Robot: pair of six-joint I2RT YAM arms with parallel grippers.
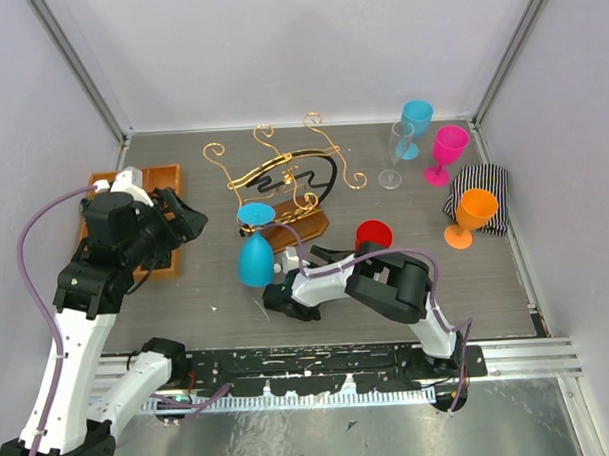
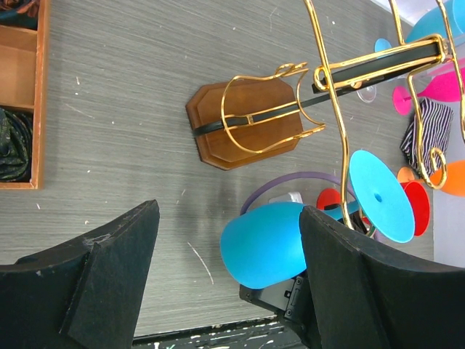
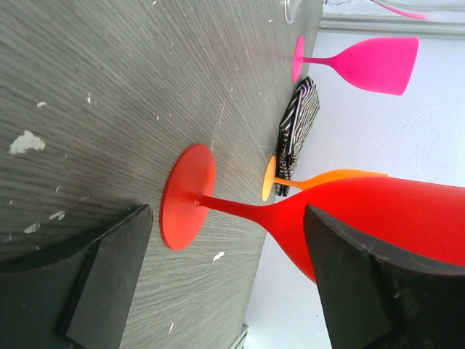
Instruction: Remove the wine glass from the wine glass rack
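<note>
ahead of our released left gripper [image 2: 231, 211] hangs the wine glass [image 2: 265, 243]; a sideways pull may snag its foot, tipping the wine glass rack [image 2: 214, 123]

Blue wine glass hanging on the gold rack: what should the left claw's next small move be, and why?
Probably shift the open left claw sideways to centre it on the opaque blue wine glass before closing. In the left wrist view its bowl sits off-centre, partly hidden by one finger; it hangs upside down from the gold wire rack.
</note>
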